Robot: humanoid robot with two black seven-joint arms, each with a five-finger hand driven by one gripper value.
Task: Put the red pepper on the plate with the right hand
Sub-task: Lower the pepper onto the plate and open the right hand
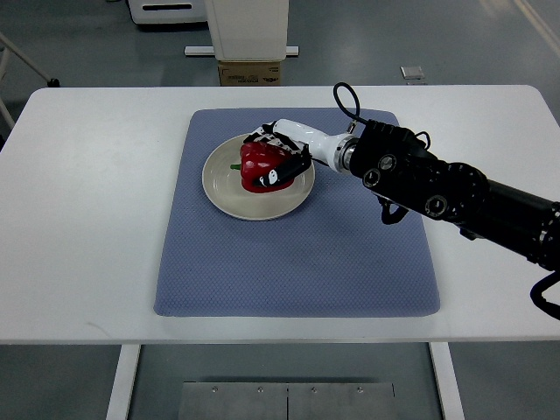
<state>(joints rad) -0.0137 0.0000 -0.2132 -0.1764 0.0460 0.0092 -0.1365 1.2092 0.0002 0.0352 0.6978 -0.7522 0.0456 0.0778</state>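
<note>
The right hand (278, 150) is gripping the red pepper (260, 166) over the plate (223, 192), fingers wrapped around it. Releasing unevenly risks it rolling off.

We see a glossy, smooth red pepper (259, 166) on a cream plate (229, 197) that looks like glazed ceramic. The blue mat (297, 254) is matt woven cloth with fine texture. The table (96, 201) is smooth white. The right hand (282, 156) has shiny white plastic shell.

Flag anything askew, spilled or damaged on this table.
Nothing stands out. The red pepper sits over the plate with the right hand closed around it, and the plate lies on the blue mat, which lies flat on the white table.
</note>
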